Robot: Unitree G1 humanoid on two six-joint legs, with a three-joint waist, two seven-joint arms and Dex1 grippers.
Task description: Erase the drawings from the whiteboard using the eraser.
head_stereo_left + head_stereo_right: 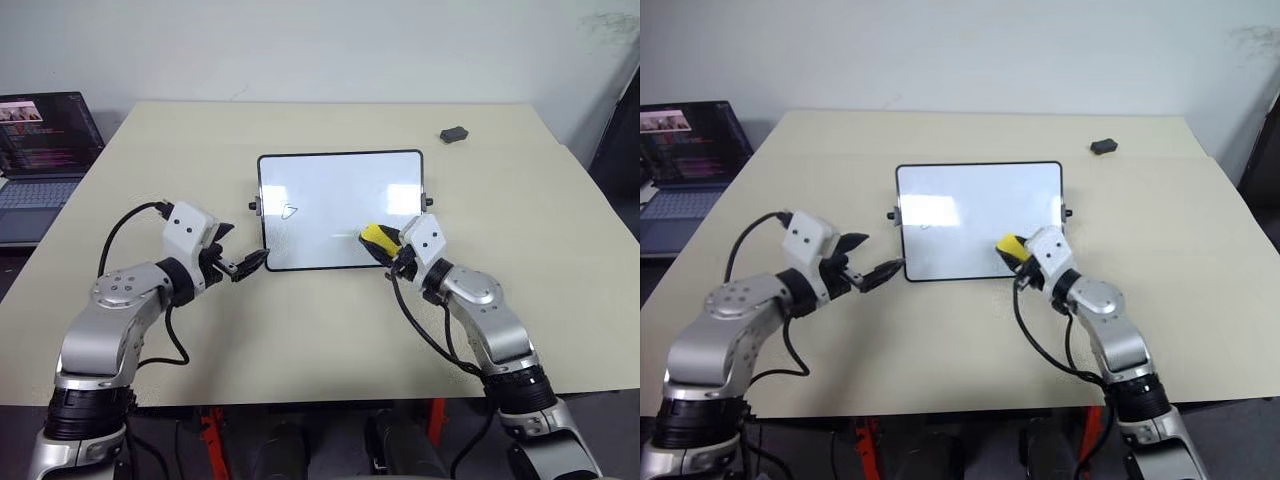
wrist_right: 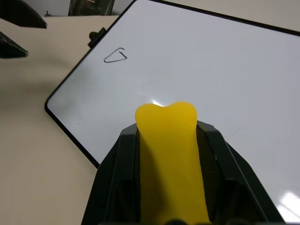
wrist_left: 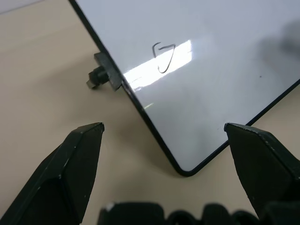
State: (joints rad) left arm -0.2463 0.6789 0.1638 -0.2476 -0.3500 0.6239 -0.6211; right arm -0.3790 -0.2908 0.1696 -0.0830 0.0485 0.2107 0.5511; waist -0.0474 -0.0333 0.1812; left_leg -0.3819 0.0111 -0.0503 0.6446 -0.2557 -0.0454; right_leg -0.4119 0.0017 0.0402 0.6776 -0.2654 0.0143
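The whiteboard (image 1: 340,190) lies flat in the middle of the table, white with a thin black frame. One of the drawings (image 1: 289,211), a small black loop, sits on its left half and is also in the left wrist view (image 3: 163,58) and the right wrist view (image 2: 115,56). My right gripper (image 2: 169,131) is shut on the yellow eraser (image 1: 374,236), held over the board's near right part. My left gripper (image 3: 164,126) stands open, its fingers either side of the board's near left corner (image 3: 185,171), apart from it.
A small dark grey object (image 1: 454,134) lies at the far right of the table. An open laptop (image 1: 45,150) stands off the table's left edge. A black side knob (image 3: 96,77) juts from the board's left frame. Bare beige tabletop (image 1: 330,330) surrounds the board.
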